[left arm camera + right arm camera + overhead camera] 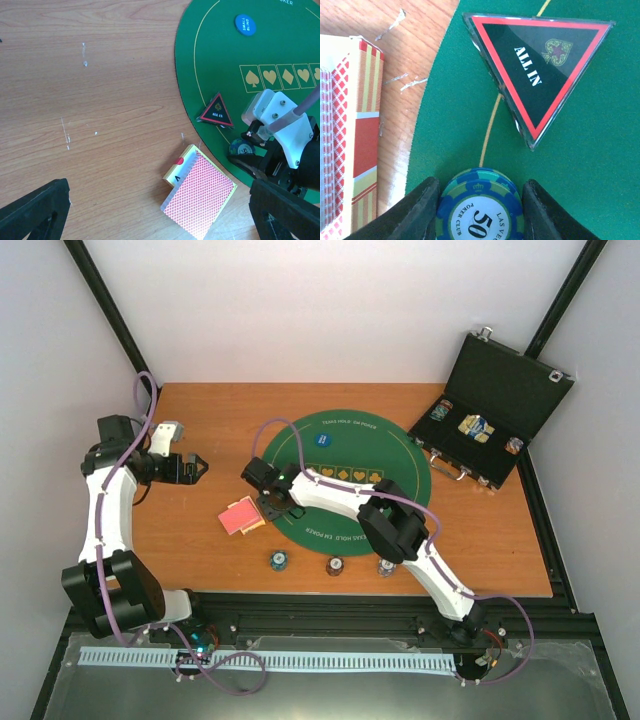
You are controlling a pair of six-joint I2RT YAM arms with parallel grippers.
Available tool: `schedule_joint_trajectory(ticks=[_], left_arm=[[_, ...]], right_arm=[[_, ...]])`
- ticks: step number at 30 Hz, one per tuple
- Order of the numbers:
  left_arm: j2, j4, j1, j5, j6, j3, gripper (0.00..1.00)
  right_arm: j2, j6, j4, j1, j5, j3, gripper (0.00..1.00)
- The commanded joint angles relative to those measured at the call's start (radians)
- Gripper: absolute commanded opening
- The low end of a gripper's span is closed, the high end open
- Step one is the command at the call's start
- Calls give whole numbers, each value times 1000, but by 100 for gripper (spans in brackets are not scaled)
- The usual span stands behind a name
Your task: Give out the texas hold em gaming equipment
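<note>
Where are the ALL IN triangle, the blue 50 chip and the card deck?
ALL IN triangle (555, 80): right wrist view, black middle.
blue 50 chip (480, 212): right wrist view, top face.
card deck (200, 195): left wrist view, patterned back.

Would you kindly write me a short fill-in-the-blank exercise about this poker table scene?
The right gripper is shut on blue chips marked ___.
The triangular marker reads ___.
The round blue button reads SMALL ___.
The left gripper holds nothing; its jaws stand wide ___.
Missing words: 50; ALL IN; BLIND; open.
</note>
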Motion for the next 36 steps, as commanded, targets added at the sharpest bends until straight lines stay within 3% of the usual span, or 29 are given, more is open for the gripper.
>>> schedule_joint_trajectory(ticks=[1, 9, 15, 24, 36], left_arm=[[-19, -7, 10, 11, -4, 43, 100], [-13, -27, 10, 34, -13, 58, 100], [-13, -41, 10, 40, -14, 72, 100], [-23, -42, 10, 29, -13, 63, 100], [-40, -55, 10, 29, -4, 38, 100]], right_arm=[[20, 10, -18, -2, -4, 20, 44], [-38, -2, -48, -8, 21, 34, 64], [-190, 7, -24, 25, 30, -76, 67], [-351, 100, 15, 215, 55, -309, 77], [-372, 174, 81, 300, 24, -435, 78]])
